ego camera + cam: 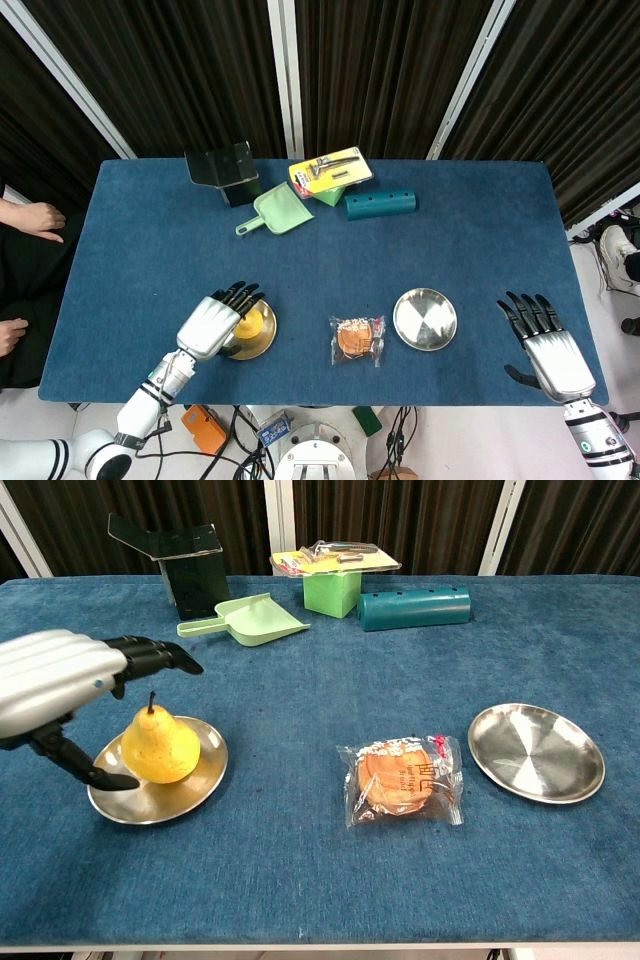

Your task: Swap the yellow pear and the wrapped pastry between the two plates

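**Pear stands on 1 plate, pastry lies between the 2 plates**

A yellow pear (159, 749) stands upright, stem up, on the left steel plate (190, 785). The left robot hand (55, 685) hovers just over and beside the pear with fingers spread apart, gripping nothing; it looks like a release, since the fruit balances on its own broad base. The pear is smooth, bright yellow, wide at the bottom and narrow at the top, with a thin dark stem.

Beyond the pear from that hand, the wrapped pastry (403, 778) lies flat on the blue table (300, 880), not on any plate. It is a round, golden-brown bun in clear crinkled plastic with printed lettering. Farther from the pear, past the pastry, sits the second steel plate (537, 752), holding nothing.

The right robot hand (545, 345) is farthest from the pear, beyond the second plate near the table's edge, fingers apart and holding nothing, probably waiting to take the pastry.
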Robot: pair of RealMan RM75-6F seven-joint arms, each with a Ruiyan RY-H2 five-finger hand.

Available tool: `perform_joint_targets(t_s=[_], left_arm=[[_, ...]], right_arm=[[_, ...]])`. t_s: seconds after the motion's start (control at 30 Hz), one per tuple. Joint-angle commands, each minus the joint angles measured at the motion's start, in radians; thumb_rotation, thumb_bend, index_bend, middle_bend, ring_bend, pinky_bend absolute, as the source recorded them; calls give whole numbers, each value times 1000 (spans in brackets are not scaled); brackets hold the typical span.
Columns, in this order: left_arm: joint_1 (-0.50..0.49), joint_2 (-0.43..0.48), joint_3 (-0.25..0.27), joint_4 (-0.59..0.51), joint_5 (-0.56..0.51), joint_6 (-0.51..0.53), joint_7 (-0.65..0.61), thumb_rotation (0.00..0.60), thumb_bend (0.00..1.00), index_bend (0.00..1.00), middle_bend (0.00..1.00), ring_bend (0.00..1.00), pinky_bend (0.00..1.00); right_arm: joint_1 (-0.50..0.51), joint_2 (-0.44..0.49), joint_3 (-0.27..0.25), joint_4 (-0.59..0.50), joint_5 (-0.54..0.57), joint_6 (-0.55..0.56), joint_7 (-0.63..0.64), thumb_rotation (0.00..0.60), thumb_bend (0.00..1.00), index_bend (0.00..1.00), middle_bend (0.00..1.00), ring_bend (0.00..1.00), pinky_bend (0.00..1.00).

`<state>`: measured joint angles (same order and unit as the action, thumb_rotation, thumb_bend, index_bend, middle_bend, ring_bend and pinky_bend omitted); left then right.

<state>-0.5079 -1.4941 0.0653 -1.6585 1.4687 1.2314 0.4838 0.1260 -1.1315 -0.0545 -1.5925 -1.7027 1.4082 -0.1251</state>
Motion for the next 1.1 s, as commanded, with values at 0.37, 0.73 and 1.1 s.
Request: perform_joint_targets(t_s=[0.37,0.73,1.1], left_arm=[[232,246,112,1,157,323,-195,600,0,129,97,92,357],[275,255,90,75,148,299,-319,600,0,129,96,85,325],[286,257,65,74,160,265,-314,600,0,129,96,84,325]], right_arm=[[364,-195,120,-177,70,-530,-250,600,288,0,0,0,42],[503,-502,180,-67,355,-663,-507,600,288,0,0,0,71],[531,-510,163,-69,478,-584,-613,600,358,449,382,432,638]])
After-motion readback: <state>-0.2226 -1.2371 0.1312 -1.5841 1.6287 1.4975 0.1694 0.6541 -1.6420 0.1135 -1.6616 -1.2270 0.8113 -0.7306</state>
